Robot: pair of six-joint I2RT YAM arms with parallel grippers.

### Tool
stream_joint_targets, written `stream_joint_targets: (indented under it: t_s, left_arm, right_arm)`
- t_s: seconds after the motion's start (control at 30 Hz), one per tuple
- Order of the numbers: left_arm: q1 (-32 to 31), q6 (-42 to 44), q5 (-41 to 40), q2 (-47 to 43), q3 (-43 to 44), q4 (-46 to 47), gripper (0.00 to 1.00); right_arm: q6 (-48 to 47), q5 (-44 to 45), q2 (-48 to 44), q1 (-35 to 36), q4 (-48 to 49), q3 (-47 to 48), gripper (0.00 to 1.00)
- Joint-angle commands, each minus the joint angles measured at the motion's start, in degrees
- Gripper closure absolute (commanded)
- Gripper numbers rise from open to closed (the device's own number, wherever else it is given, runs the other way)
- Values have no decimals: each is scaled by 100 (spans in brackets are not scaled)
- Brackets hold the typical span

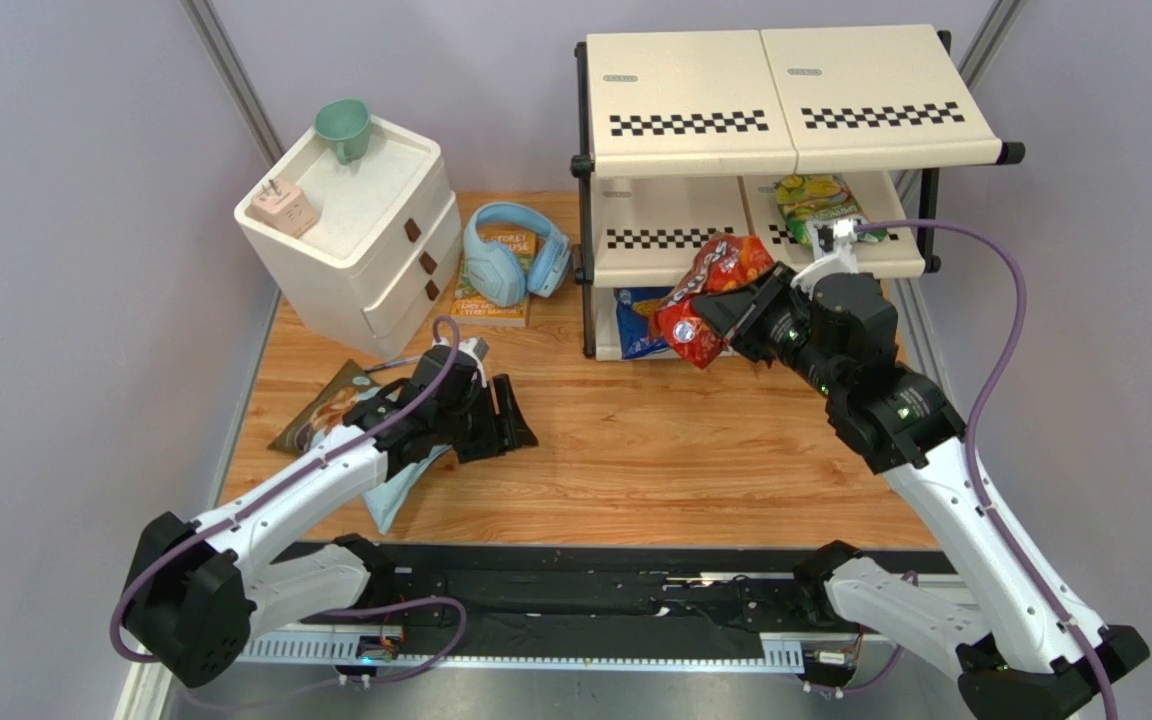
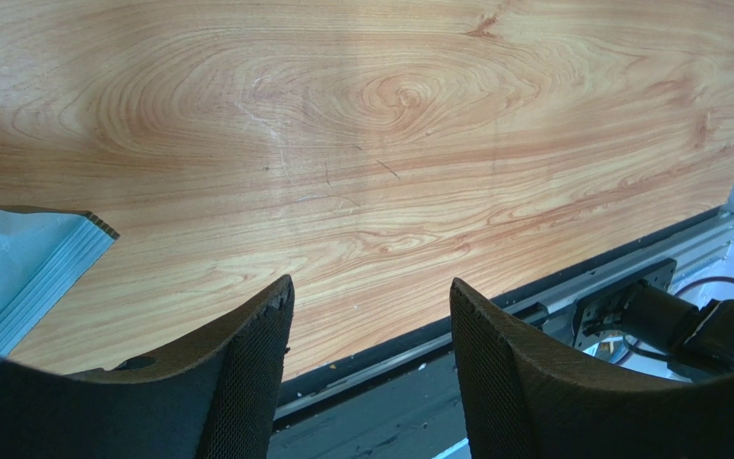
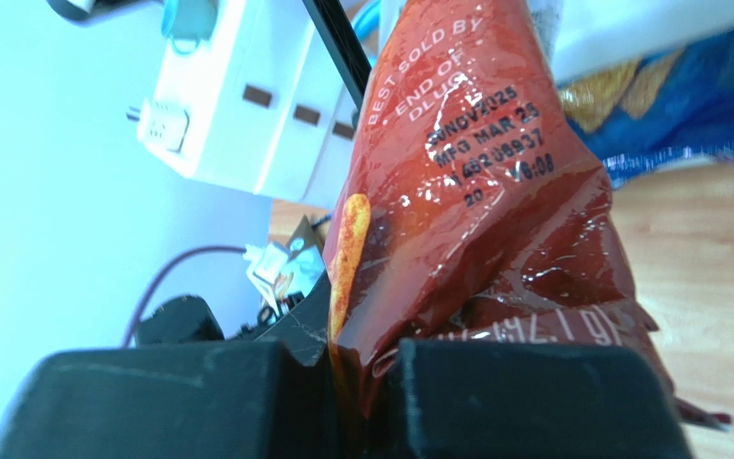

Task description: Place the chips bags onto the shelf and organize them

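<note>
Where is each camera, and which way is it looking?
Top camera: high behind the robot, looking down at the table, the shelf, the left arm and right arm.
Left wrist camera: on the left arm, looking down at bare wood; its open left fingers show.
Right wrist camera: on the right arm, looking toward the white cabinet; its right fingers pinch the red bag.
Shared: top and right wrist see the red bag.

Left pincer (image 2: 371, 304) hangs low, jaws apart; right pincer (image 3: 356, 356) clamped tight, arm stretched forward.

Parted jaws above wooden table (image 2: 390, 143)
</note>
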Motion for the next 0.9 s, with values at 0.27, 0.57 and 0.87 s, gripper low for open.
stream_joint_targets:
  t_s: [0.27,0.57,0.87]
  left_arm:
    - [20,61,81,-6,10,-21,34]
    - [12,228,28,-6,-60,-144,34]
    - [12,510,142,442,159,-101,34]
  right_arm:
    - [1031,-63,1016,-491,2518,17,100]
    - [1242,262,1369,-482,3360,45,100]
    - [1595,517,1694,-491,4144,-299,100]
